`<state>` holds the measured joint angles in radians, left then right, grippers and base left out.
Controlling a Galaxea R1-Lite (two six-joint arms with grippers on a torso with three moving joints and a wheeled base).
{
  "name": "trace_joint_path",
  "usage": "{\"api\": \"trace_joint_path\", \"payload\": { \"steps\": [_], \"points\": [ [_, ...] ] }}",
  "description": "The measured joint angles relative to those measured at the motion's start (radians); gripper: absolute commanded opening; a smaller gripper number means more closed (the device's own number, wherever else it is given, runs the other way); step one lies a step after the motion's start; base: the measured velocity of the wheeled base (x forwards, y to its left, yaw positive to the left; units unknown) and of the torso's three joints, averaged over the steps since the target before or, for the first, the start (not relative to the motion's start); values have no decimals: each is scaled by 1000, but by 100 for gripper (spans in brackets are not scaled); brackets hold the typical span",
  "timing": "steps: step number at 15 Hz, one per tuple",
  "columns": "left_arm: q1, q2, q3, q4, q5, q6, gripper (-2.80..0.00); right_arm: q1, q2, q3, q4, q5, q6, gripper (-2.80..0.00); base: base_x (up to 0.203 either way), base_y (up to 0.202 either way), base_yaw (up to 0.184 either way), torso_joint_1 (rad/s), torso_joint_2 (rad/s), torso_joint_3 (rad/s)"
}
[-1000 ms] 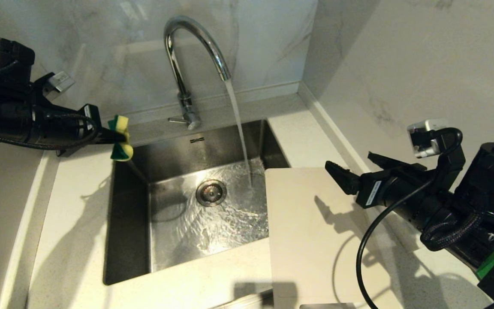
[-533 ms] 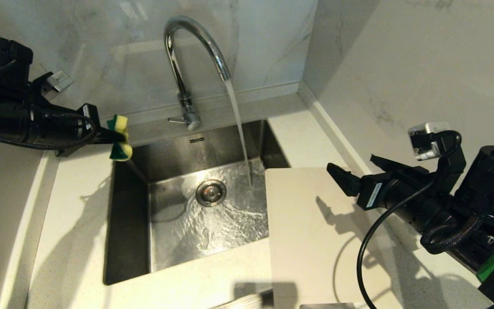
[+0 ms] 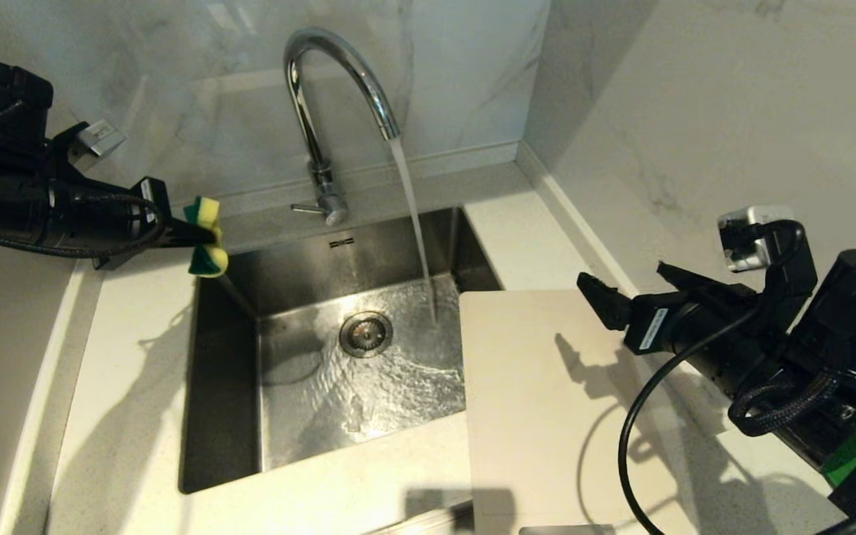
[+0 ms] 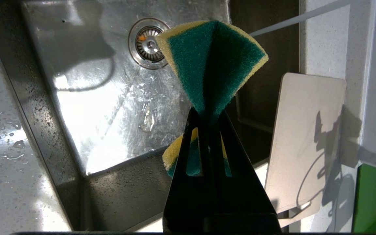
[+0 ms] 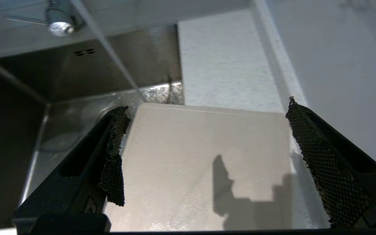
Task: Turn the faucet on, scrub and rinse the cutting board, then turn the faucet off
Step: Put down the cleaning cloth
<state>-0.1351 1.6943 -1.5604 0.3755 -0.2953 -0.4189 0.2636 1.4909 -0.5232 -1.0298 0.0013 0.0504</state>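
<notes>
Water runs from the chrome faucet [image 3: 322, 111] into the steel sink [image 3: 224, 386]. To the right of the sink, the cream cutting board [image 3: 539, 423] lies flat on the counter, its left edge reaching over the basin. My left gripper [image 3: 201, 236] hovers over the sink's far left corner, shut on a folded yellow-and-green sponge [image 3: 209, 239]. The left wrist view shows the sponge [image 4: 214, 62] pinched in that gripper [image 4: 207, 112], and the board [image 4: 305, 140] beyond it. My right gripper [image 3: 625, 276] hangs open above the board's far right part. In the right wrist view the gripper [image 5: 207, 111] is empty over the board [image 5: 201, 156].
The drain [image 3: 365, 334] sits mid-basin under rippling water. Marble walls close in behind the sink and along the right [image 3: 695, 134]. A bright green flat object [image 4: 370, 195] lies past the board. White counter [image 3: 123, 386] runs left of the sink.
My right gripper has shifted slightly to the right above the board, still open. The left gripper with the sponge has barely moved. Water keeps running.
</notes>
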Motion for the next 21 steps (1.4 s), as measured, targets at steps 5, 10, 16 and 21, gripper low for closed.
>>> {"api": "trace_joint_path", "payload": {
  "steps": [5, 10, 16, 21],
  "points": [
    [0, -6, -1, 4, 1, 0, -280, 0, -1, -8, -3, -4, 0, 0, 0, 0, 0, 0, 0, 0],
    [0, -12, 0, 5, 0, 0, -280, 1, 1, -7, -58, -3, 9, -280, 0, 0, 0, 0, 0, 0],
    [0, -14, -1, 4, -1, -1, -280, 1, -5, 15, -60, -3, 5, -280, 0, 0, 0, 0, 0, 0],
    [0, -14, -3, 3, -1, -1, -280, 0, -74, 95, -55, -12, 1, -280, 0, 0, 0, 0, 0, 0]
  ]
}}
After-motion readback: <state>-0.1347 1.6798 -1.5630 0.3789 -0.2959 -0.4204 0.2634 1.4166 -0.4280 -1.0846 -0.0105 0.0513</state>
